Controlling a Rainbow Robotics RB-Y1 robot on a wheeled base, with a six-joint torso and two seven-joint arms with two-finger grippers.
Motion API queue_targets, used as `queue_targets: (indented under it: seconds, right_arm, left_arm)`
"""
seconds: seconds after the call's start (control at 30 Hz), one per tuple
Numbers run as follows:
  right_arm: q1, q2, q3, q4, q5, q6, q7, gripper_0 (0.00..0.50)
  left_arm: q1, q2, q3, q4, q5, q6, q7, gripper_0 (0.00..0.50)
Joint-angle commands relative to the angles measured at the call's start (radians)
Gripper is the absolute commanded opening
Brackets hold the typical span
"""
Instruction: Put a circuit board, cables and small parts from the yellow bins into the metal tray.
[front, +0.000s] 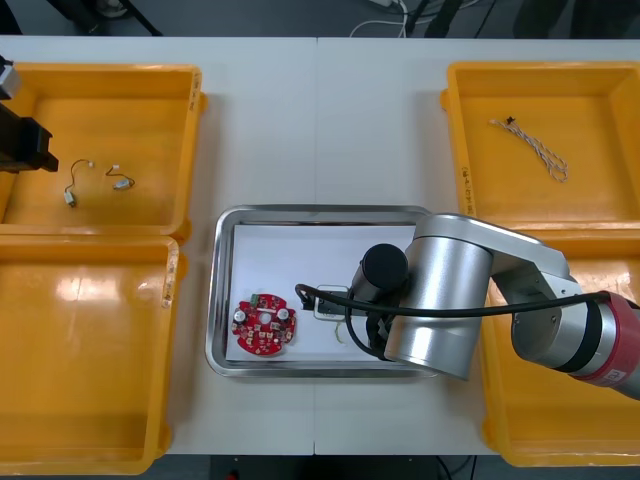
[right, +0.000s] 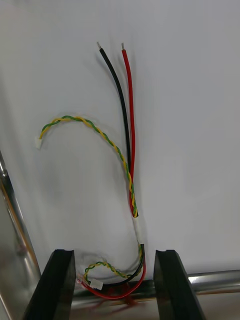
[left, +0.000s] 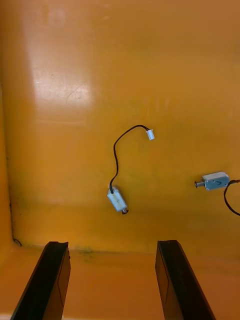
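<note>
Right gripper (right: 115, 255) over the metal tray (front: 222, 290), fingers apart, cable (right: 133, 200) lying loose between and ahead of them: drop-off looks done. Left gripper (left: 112, 244), fingers apart too, hovers in a yellow bin (left: 120, 60), small metal part (left: 117, 201) just ahead. Next call: descend, centre, close on it.

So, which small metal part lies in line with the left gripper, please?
The small metal part with the curved black lead and white plug: it lies ahead between the left gripper's fingers, while the other part sits off beyond one finger.
</note>
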Motion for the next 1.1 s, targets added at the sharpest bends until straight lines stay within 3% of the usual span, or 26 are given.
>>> queue_targets:
  seconds: [0.03,0.53,0.87,1.1]
  right_arm:
    - [0.002,0.020,0.008,-0.008,0.014,-0.008,0.023,0.500]
    - [0.002,0.020,-0.104,-0.041,0.009,0.065,0.010,0.500]
    - [-0.004,0.015,-0.347,-0.083,-0.143,0.266,-0.006,0.500]
    - [-0.030,0.006,-0.525,-0.084,-0.226,0.268,-0.021,0.500]
  left_arm:
    - [-0.052,0.039,0.026,0.037,0.015,-0.060,-0.078,0.500]
    - [-0.050,0.014,-0.008,0.156,0.052,-0.188,-0.123,0.500]
    - [-0.049,0.001,-0.077,0.225,0.085,-0.257,-0.123,0.500]
    - [-0.049,-0.018,-0.115,0.255,0.081,-0.309,-0.116,0.500]
